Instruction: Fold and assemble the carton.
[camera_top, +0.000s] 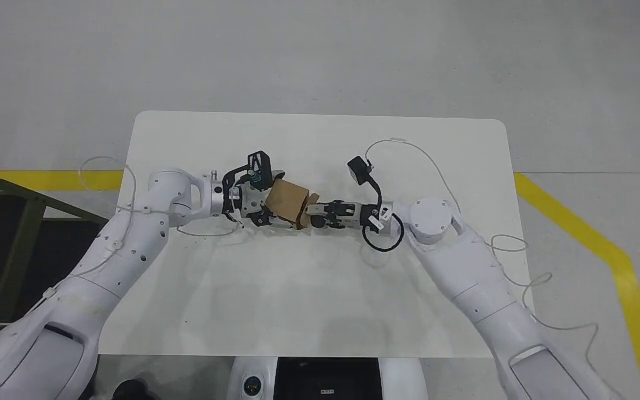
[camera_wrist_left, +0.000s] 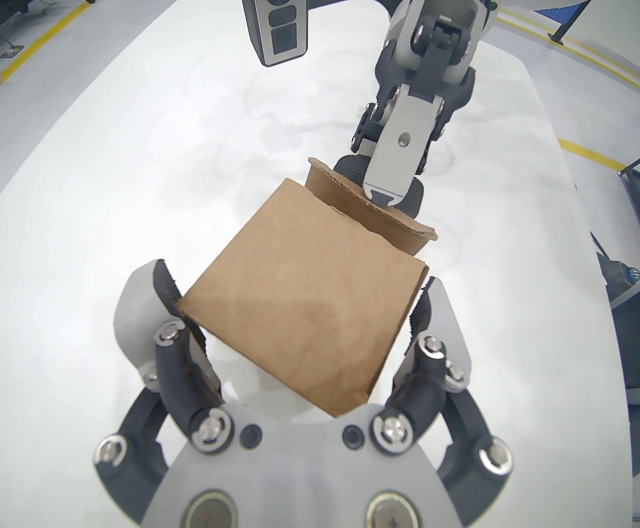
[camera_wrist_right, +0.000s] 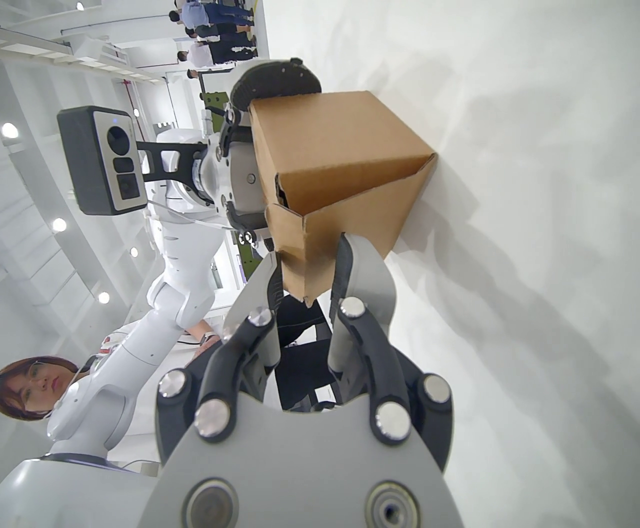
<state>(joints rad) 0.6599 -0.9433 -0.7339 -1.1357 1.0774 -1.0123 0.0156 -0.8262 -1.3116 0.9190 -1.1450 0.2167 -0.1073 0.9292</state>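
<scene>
A small brown carton (camera_top: 288, 200) sits near the middle of the white table (camera_top: 320, 300), between my two grippers. My left gripper (camera_wrist_left: 297, 300) is open around the carton's two side walls at the closed end. At the opposite end, my right gripper (camera_wrist_right: 306, 272) is shut on a loose flap (camera_wrist_right: 305, 260) that sticks out from the carton (camera_wrist_right: 335, 150). That end's inside is open, and the flap (camera_wrist_left: 370, 210) bends away from the box. In the left wrist view the right gripper (camera_wrist_left: 395, 190) pinches this flap from above.
White cables (camera_top: 420, 150) loop over the table behind the right arm. Bare table surface lies in front of and behind the carton. The table's edges are well away from both grippers.
</scene>
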